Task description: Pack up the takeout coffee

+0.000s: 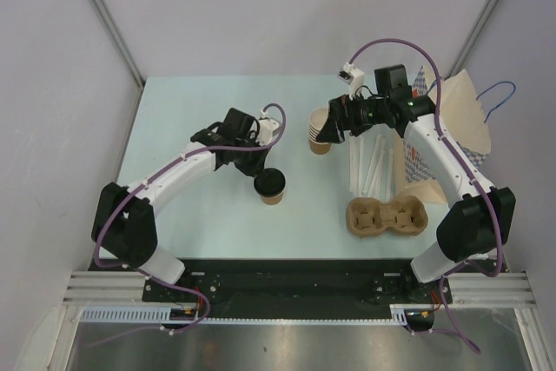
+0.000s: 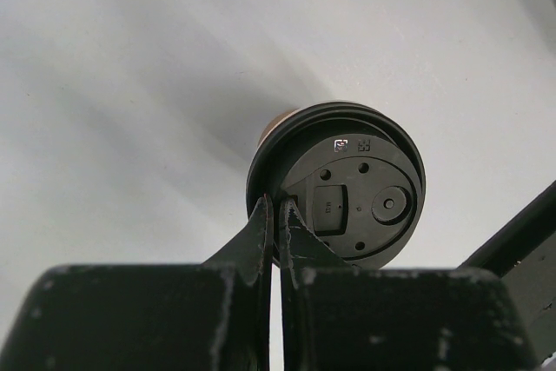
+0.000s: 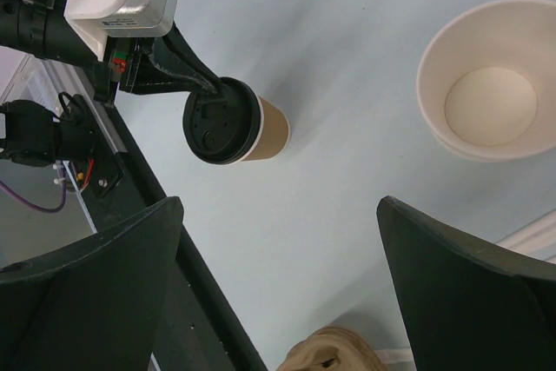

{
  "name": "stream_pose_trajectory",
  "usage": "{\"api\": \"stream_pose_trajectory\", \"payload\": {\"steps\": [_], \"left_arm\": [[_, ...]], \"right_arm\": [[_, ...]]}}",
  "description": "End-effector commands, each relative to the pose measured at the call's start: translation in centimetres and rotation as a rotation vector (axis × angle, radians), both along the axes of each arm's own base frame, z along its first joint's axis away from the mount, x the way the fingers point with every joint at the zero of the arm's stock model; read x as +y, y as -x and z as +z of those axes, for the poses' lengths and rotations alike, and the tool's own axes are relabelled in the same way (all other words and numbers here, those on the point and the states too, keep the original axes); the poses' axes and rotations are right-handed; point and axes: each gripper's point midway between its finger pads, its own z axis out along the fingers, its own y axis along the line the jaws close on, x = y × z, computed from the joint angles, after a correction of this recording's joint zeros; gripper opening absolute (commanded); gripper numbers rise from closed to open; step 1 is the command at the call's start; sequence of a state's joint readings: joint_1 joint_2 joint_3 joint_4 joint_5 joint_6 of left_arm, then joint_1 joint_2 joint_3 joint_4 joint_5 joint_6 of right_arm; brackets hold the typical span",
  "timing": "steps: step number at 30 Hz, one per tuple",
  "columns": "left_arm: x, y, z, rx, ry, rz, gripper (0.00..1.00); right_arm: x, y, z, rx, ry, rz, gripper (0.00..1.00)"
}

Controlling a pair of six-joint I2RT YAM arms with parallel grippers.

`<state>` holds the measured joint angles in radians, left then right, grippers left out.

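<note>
Left gripper (image 2: 278, 217) jaws shut and empty, tips touching the top of the tan kraft-paper cup with black plastic lid (image 1: 271, 186) on the pale table (image 1: 174, 119). Right gripper (image 3: 276, 215) jaws wide, empty.

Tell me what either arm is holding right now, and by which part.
The left gripper holds nothing; its closed fingertips touch the takeout coffee's black lid near the edge. The right gripper is open and holds nothing.
</note>
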<state>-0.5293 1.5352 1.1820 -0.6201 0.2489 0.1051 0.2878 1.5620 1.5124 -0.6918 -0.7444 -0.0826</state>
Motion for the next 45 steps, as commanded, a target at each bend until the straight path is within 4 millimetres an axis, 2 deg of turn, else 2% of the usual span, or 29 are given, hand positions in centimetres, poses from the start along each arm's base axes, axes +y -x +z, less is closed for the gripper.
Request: {"api": "stream_pose_trajectory", "payload": {"steps": [1, 9, 16, 22, 26, 37, 45], "left_arm": [[-0.9, -0.2, 1.9, -0.032, 0.036, -0.011, 0.0], [-0.9, -0.5, 0.9, -0.019, 0.019, -0.007, 0.01], [-0.9, -0.8, 0.3, -0.013, 0.006, -0.001, 0.06], [-0.9, -0.7, 1.1, -0.031, 0.019, -0.001, 0.11], [-0.7, -0.7, 1.8, -0.047, 0.019, 0.002, 0.11], [-0.3, -0.6, 3.9, -0.096, 0.037, 0.011, 0.02], [-0.4, -0.2, 3.0, -0.069, 0.031, 0.0, 0.01]], "right_arm": [[0.2, 0.0, 1.1, -0.019, -0.017, 0.013, 1.0], [-0.1, 0.0, 1.0, -0.016, -0.011, 0.008, 1.0], [0.0, -0.1, 0.9, -0.011, -0.012, 0.011, 1.0], [0.1, -0.1, 0.8, -0.006, -0.014, 0.014, 1.0], [0.2, -0.1, 0.9, -0.008, -0.018, 0.019, 1.0], [0.4, -0.1, 1.0, -0.009, -0.019, 0.021, 1.0], [0.6, -0.1, 1.1, -0.01, -0.019, 0.026, 1.0]]}}
